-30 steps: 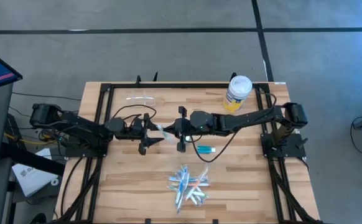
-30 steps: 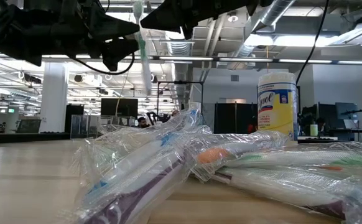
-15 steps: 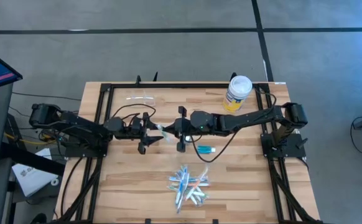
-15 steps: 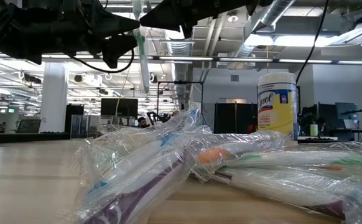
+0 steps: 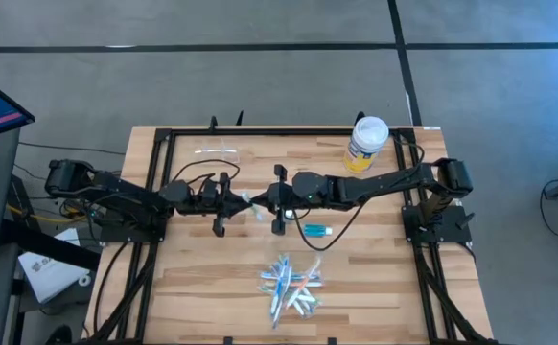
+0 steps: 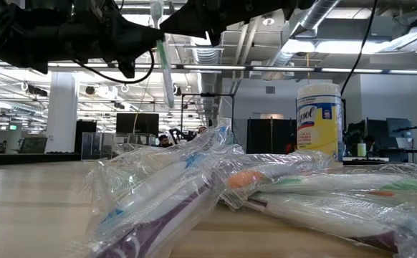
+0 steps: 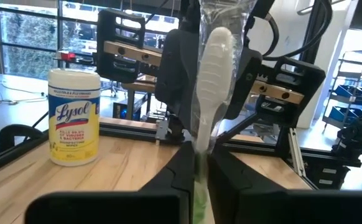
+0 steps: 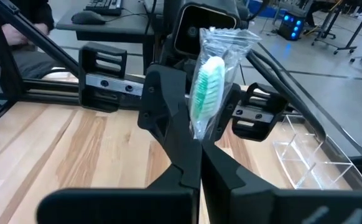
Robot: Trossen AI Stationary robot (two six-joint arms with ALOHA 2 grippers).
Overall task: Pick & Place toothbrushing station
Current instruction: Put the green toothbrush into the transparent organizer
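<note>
Change: since a second ago the left gripper (image 5: 233, 200) has gone from wide open to clamped on the wrapped toothbrush (image 5: 250, 202), which hangs between the two grippers above the table's middle.
Left gripper: fingers pinched on one end of the wrapped toothbrush; its wrist view shows the white back of the brush head rising past them.
Right gripper (image 5: 267, 199): fully closed on the same end; its wrist view shows green bristles (image 8: 207, 84) inside the clear wrapper.
Clear plastic rack (image 5: 220, 150): standing near the far edge of the table (image 5: 202, 278), nothing in it that can be made out.
Toothbrush pile (image 5: 290, 283): wrapped blue, green, pink and white brushes heaped loose near the front edge.
Teal tube (image 5: 316, 230): flat on the wood just beside the right arm.
Wipes canister (image 5: 366, 144): upright at the far right corner, white lid on.
Low view only: the held toothbrush (image 6: 163, 61) hangs almost upright, high over the pile (image 6: 216, 193).
Left wrist view only: the canister's yellow label (image 7: 74, 118) reads Lysol.
</note>
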